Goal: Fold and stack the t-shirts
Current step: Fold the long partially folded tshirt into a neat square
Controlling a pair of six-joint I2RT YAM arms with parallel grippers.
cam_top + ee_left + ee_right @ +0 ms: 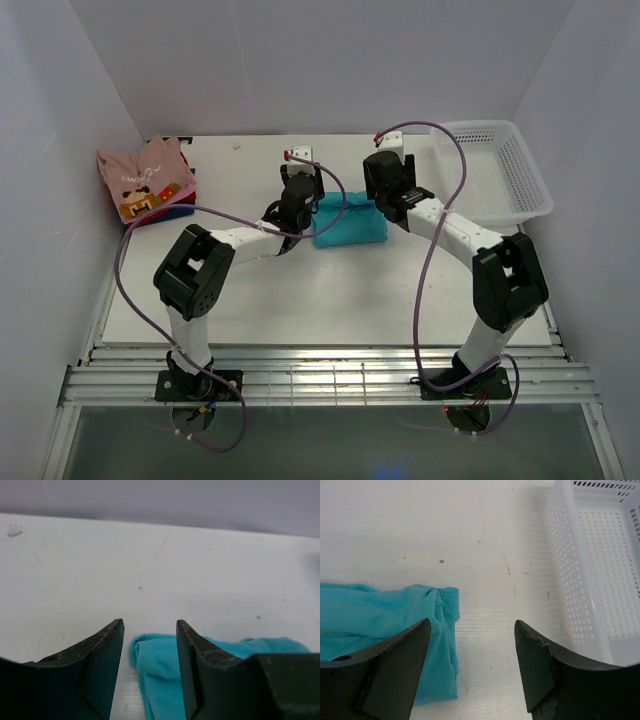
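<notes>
Far left corner of the counter (pixel 330 300) first: that's where the stack of folded shirts (pixel 150 188) lives. A pink shirt (pixel 140 172) with the blocky graphic is on top and a dark blue shirt (pixel 175 208) pokes out underneath. That pile is well apart from both arms.

Next over, the left claw (pixel 296 200) hangs above the left end of the teal shirt (pixel 350 222). On its wrist cam it's spread apart with nothing pinched, and the shirt's rolled left edge sits right under the gap.

The teal shirt itself is mid-counter toward the far side, between the two claws, and looks already folded down to a squat bundle. Its long axis runs left to right across the counter, so one short end points at each claw.

Handling-wise I'd call it light and totally floppy, with zero stiffness. It's not fragile, and it probably slides easily on that smooth counter. Grab one layer or one corner and I'd expect it to sag and come unfolded. So I'd bite both short ends at once, deep enough to catch every layer, and carry it flat.

The right claw (pixel 388 195) is also wide open and empty. Its wrist cam shows it straddling the bunched right edge of the shirt and bare counter.

Far right is the white mesh basket (pixel 530 190), near the right claw and not touching the shirt.
</notes>
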